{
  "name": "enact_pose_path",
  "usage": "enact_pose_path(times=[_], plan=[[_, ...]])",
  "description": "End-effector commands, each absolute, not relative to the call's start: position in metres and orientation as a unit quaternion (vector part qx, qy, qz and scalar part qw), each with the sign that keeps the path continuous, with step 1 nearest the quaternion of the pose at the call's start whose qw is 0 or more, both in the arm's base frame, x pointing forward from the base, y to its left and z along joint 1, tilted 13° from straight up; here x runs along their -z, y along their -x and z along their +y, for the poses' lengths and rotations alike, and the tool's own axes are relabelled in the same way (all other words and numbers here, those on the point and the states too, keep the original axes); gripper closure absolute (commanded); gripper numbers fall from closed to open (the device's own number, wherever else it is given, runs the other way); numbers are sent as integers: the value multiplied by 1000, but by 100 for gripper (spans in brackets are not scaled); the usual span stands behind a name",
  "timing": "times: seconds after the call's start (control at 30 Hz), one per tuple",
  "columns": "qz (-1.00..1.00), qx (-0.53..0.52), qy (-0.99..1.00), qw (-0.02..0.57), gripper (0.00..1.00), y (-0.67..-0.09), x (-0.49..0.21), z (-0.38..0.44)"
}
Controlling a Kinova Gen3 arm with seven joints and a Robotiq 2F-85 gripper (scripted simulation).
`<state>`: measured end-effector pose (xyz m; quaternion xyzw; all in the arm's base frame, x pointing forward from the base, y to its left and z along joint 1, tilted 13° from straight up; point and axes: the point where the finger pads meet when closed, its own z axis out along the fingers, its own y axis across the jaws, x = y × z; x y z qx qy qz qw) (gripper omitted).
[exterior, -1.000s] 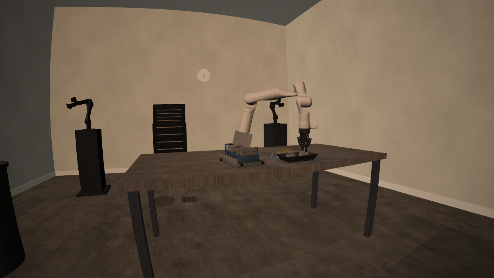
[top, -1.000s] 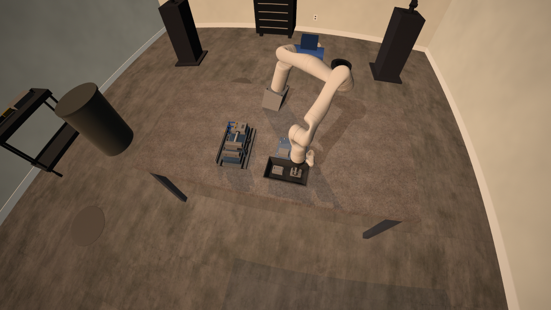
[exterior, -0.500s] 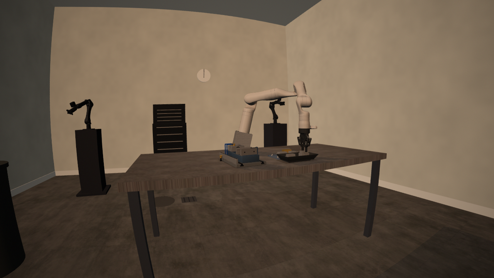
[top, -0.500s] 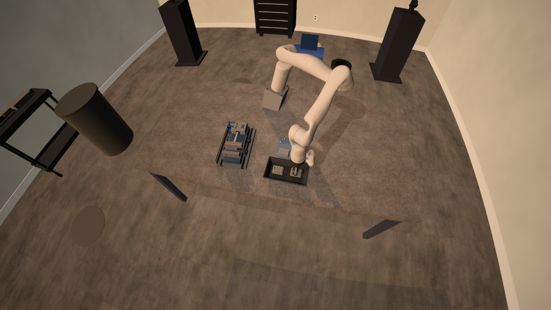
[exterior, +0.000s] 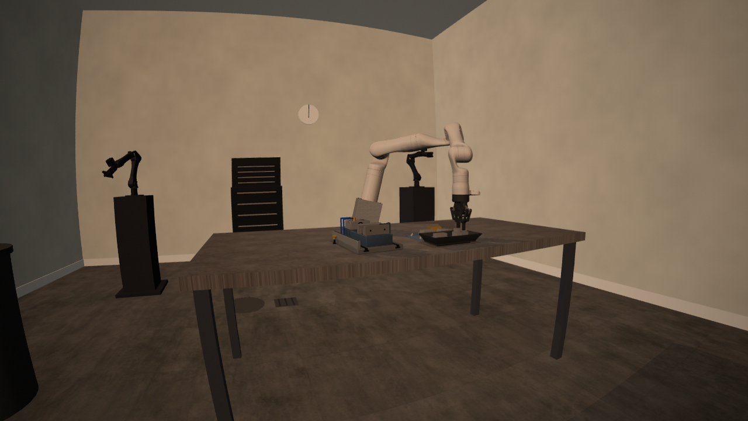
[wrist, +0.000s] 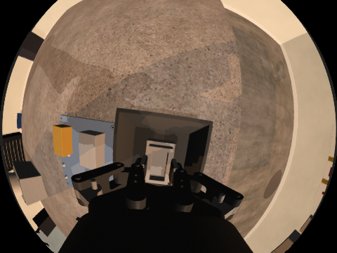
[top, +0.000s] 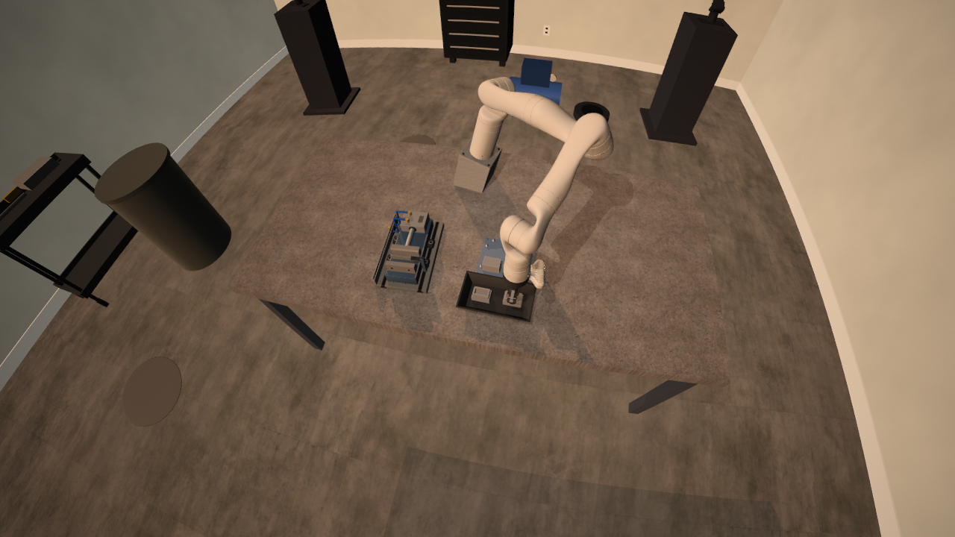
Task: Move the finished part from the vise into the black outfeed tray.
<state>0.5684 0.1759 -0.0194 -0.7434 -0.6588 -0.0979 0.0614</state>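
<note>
— The gripper point(top: 512, 298) grips the finished part point(wrist: 159, 164), low inside the black outfeed tray point(top: 465, 283), at three o'clock of the other block point(top: 480, 293).

— Lower it flat (no tilt), then release.

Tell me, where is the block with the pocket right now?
The block with the pocket is pinched in the claw, down inside the black tray. In the top view it sits on the tray's right side, next to the other block.

Top view high overhead; exterior low, distant, room-side; wrist close, downward; all share black tray point(top: 467, 283)
</note>
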Motion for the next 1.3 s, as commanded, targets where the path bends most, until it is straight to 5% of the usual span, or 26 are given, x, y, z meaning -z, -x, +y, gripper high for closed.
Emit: enact_pose_path(times=[0.0, 1.27], plan=[[-659, 99, 743, 61, 100, -569, 18, 176], [-659, 99, 743, 61, 100, -570, 30, 178]])
